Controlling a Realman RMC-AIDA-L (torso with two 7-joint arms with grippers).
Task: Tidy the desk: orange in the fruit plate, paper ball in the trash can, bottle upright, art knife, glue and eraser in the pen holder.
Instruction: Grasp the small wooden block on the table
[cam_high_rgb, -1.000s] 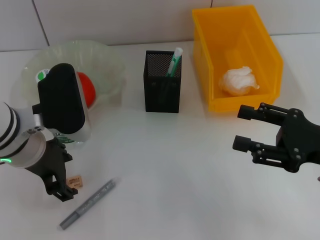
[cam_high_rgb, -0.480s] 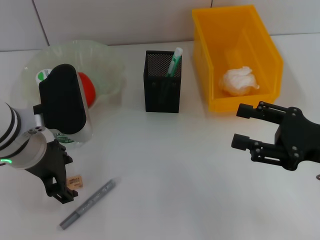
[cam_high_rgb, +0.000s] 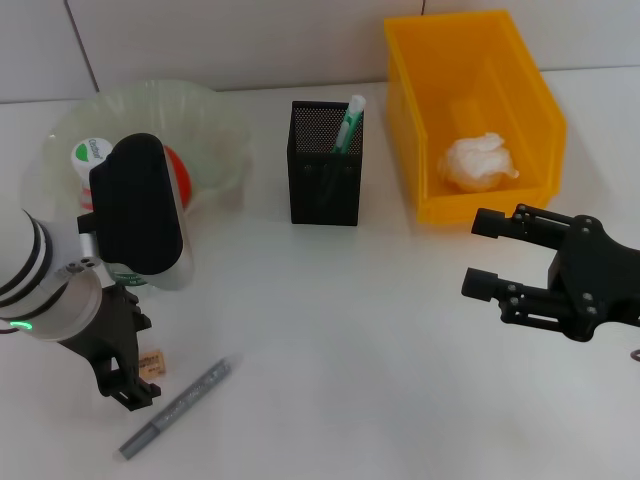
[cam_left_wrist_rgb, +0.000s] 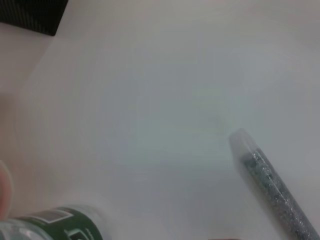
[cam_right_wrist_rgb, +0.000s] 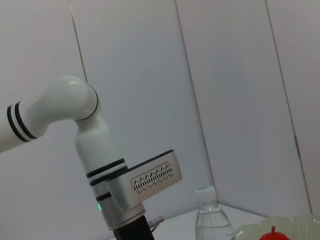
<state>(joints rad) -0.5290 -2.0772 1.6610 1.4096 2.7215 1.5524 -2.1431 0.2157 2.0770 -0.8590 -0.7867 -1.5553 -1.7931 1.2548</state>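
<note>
Near front-left table edge: grey art knife (cam_high_rgb: 176, 407) and small eraser (cam_high_rgb: 151, 361) lying loose, not yet stowed. Left gripper (cam_high_rgb: 122, 372) just beside eraser, fingers open. Right gripper (cam_high_rgb: 492, 255) hovering, fingers apart, empty. Bottle (cam_high_rgb: 96, 158) upright. Farther back: orange (cam_high_rgb: 176, 178) in fruit plate (cam_high_rgb: 215, 120), paper ball (cam_high_rgb: 477, 161) in trash can (cam_high_rgb: 530, 85), glue (cam_high_rgb: 349, 123) in pen holder (cam_high_rgb: 324, 178).

Open table (cam_high_rgb: 360, 330) lies between the two arms. The pen holder (cam_high_rgb: 324, 175) and yellow bin (cam_high_rgb: 470, 110) block the far side; bottle (cam_high_rgb: 95, 160), eraser (cam_high_rgb: 151, 362) and knife (cam_high_rgb: 177, 407) crowd the left end effector (cam_high_rgb: 125, 375).
</note>
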